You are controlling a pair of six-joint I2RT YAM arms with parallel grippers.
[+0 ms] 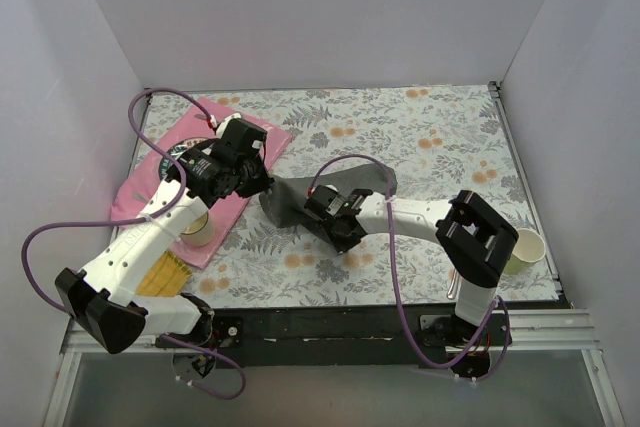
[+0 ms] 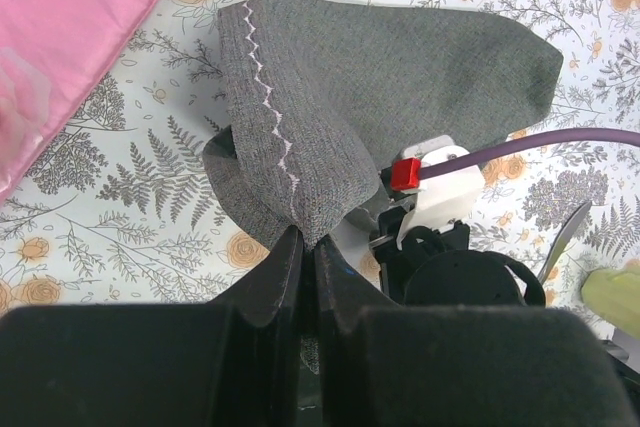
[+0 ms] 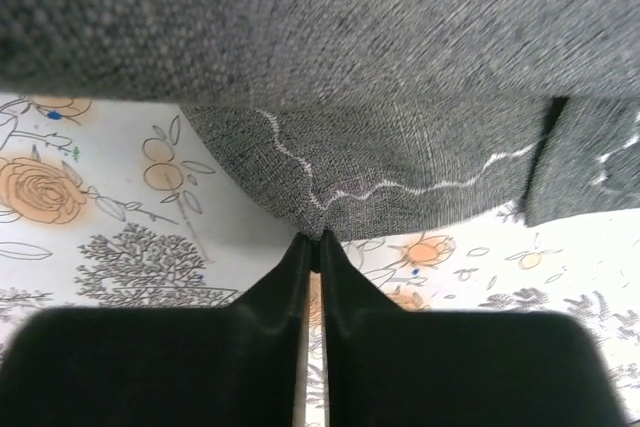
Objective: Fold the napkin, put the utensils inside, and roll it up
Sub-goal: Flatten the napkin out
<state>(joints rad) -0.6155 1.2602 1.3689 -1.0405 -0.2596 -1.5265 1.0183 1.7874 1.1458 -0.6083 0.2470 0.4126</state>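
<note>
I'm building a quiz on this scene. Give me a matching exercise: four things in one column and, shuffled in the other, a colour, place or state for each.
1 napkin
2 placemat
3 right cup
4 left gripper

A pink
B near right corner of the table
C shut on cloth
D grey

Pairs: 1-D, 2-A, 3-B, 4-C
</note>
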